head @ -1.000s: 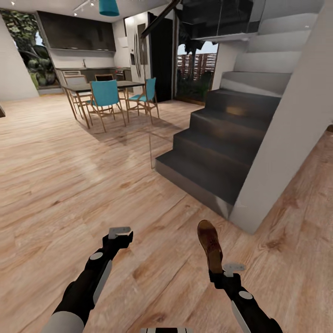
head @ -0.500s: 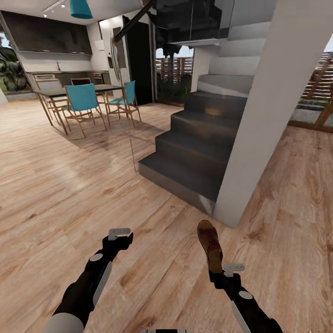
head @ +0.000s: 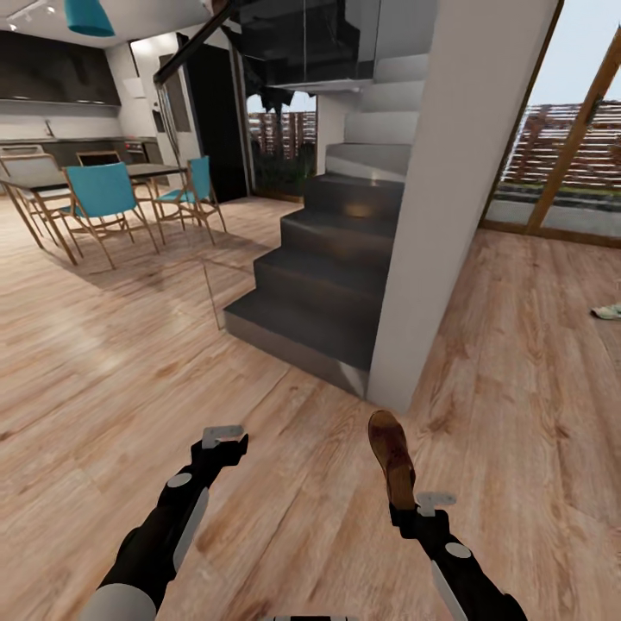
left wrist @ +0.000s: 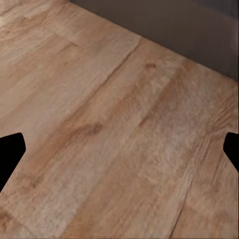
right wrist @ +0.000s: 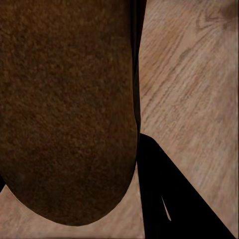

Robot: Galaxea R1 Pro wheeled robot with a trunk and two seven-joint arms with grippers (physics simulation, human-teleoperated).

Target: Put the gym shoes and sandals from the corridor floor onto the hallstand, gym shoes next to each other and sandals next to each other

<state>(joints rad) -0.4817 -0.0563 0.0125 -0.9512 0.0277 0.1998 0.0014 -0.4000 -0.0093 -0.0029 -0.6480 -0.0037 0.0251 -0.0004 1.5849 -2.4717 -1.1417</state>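
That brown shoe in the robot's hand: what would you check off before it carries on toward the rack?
1. Shoe held by the right gripper: ok, it sticks out forward above the floor.
2. Left gripper free for another shoe: ok, open and holding nothing.
3. Shoe rack in sight: not ok.
4. Path ahead: not ok, the white pillar and dark stairs stand close in front.
5. Other shoes: cannot tell; a pale object lies at the far right.

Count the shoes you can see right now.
2: a brown shoe held in the right gripper, and a pale shoe on the floor at the far right edge. Others may be hidden.
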